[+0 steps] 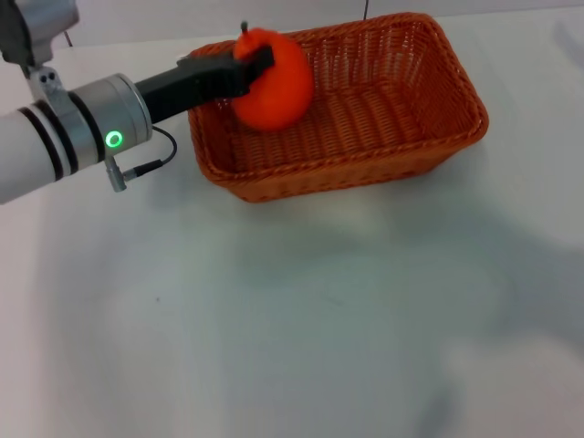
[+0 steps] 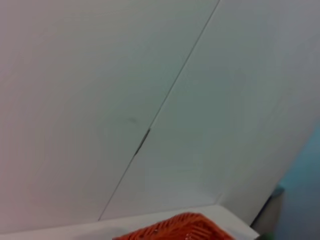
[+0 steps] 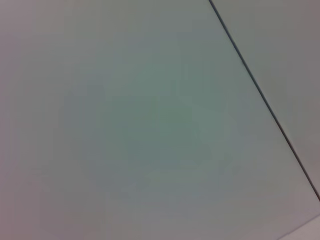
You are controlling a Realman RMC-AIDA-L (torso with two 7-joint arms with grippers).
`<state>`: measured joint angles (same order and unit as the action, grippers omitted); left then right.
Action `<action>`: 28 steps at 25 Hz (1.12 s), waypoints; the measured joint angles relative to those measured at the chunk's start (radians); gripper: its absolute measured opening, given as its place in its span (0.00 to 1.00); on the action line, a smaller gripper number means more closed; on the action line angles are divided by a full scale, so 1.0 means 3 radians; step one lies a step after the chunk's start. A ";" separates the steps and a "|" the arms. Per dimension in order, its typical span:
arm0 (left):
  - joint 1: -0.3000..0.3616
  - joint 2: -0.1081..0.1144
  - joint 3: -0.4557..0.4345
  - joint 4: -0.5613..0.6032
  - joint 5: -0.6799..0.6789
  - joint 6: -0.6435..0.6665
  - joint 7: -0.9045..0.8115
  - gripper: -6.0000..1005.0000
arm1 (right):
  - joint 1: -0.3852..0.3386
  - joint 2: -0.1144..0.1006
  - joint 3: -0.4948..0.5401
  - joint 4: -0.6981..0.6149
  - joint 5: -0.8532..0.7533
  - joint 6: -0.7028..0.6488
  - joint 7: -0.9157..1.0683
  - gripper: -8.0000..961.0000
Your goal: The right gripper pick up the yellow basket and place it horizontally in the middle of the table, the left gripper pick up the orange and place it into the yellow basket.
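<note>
Wicker yellow basket (image 1: 365, 137) on white table (image 1: 274, 319) | my left gripper (image 1: 260, 66) clamps orange (image 1: 274, 82) above its left end | right gripper unseen

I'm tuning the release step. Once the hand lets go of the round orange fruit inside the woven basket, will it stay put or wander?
The round orange fruit would probably roll a little, being nearly spherical. The woven wicker basket has sloped sides and a ribbed floor, which should stop it. The left hand holds it over the basket's left end, so it may settle against that wall.
</note>
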<state>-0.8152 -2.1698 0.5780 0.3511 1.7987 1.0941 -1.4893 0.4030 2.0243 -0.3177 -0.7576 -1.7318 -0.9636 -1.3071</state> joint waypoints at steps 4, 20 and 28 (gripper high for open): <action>-0.0012 -0.0003 -0.0011 -0.0054 -0.0016 -0.0028 0.0082 0.16 | 0.0002 0.0001 0.0007 0.0005 0.0000 -0.0010 0.0000 0.95; 0.0034 0.0007 -0.0025 -0.0030 -0.0096 -0.0027 0.0127 0.63 | 0.0012 0.0011 -0.0014 0.0005 0.0000 -0.0009 0.0000 0.95; 0.0270 0.0008 -0.0043 0.0265 -0.0626 -0.0235 0.0364 0.89 | 0.0019 0.0014 -0.0014 0.0000 0.0000 -0.0001 -0.0026 0.95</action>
<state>-0.7342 -2.1672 0.5651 0.4307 1.6108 1.0237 -1.3802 0.4086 2.0286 -0.3220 -0.7575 -1.7319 -0.9640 -1.3149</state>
